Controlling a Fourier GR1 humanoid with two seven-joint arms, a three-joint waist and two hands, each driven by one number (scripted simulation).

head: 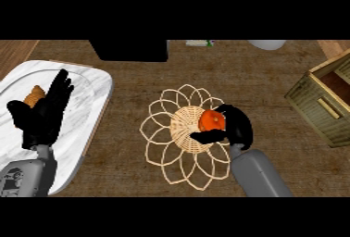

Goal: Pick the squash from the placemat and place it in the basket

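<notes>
Now we have the squash (212,120) wrapped in our right hand (231,130), fingers and thumb curled round it, only its orange top showing. It sits right over the woven middle of the placemat (179,132), towards the 3 o'clock side of that centre, with the looped rim fanning out all around. So the relation that counts is sideways: the squash is still above the placemat, the basket is the box at the right, and the hand comes in from about 5 o'clock. We cannot tell whether it still touches the weave or hangs just above. We judge the next thing is lifting the squash and carrying it right, to the basket. The squash looks round from here, so no long axis to line up.

Over at 9 o'clock, our left hand (42,115) rests open, fingers straight, above the pale marble board, partly covering a brownish item (35,95) there. It is well apart from the basket.
</notes>
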